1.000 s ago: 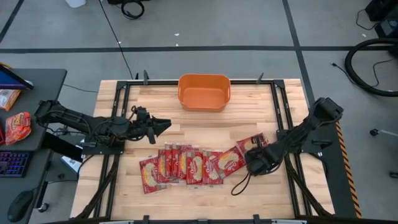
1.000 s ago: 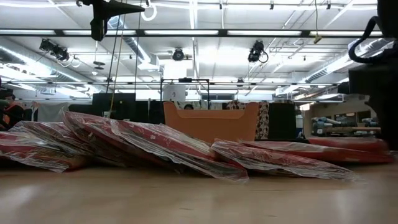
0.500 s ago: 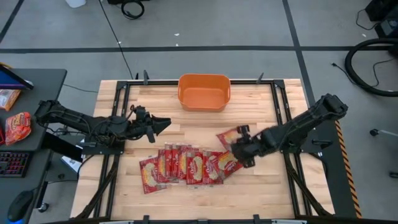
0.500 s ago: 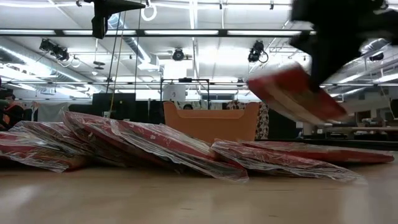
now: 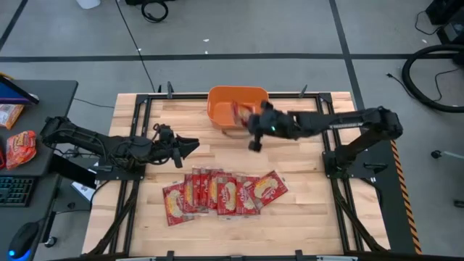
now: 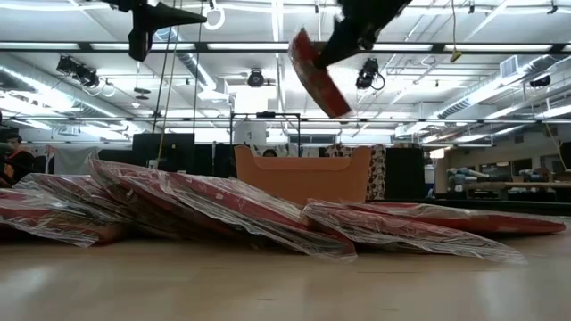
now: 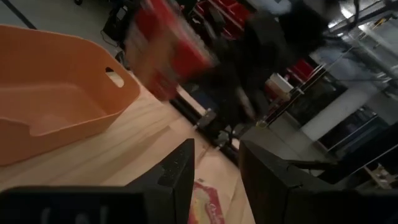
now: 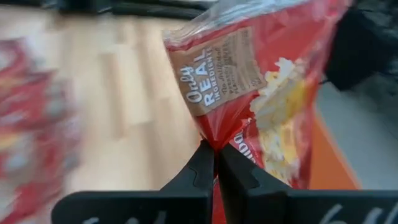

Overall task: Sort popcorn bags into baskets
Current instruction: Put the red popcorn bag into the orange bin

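Note:
My right gripper [image 5: 250,125] is shut on one red popcorn bag [image 5: 238,114] and holds it in the air over the orange basket [image 5: 217,93]; the low view shows that bag [image 6: 318,75] high above the basket [image 6: 303,178]. Several more popcorn bags [image 5: 223,193] lie in an overlapping row on the table's near half, each resting partly on its neighbour. My left gripper [image 5: 191,145] hovers open left of the table's middle, above bare wood; its wrist view shows the basket [image 7: 62,81] and the carried bag [image 7: 163,50]. My right gripper pinches the popcorn bag between its two fingers at a gathered spot on its edge [image 8: 214,138]. The fingers come slanting down from the table's right side. The bag is lifted clear and hangs tilted [image 6: 318,75] over the basket's right near part.
Black frame rails [image 5: 330,138] run along the table's left and right sides. A side table [image 5: 43,101] at the left carries an orange-red snack packet [image 5: 20,148] and a keyboard. Bare wood lies between the basket and the row of bags.
My right gripper has lifted a bag from the right end of the row, risen, and swung toward the table's far edge and left. The bag went from lying on the table to hanging clear over the basket. The other bags stayed put.

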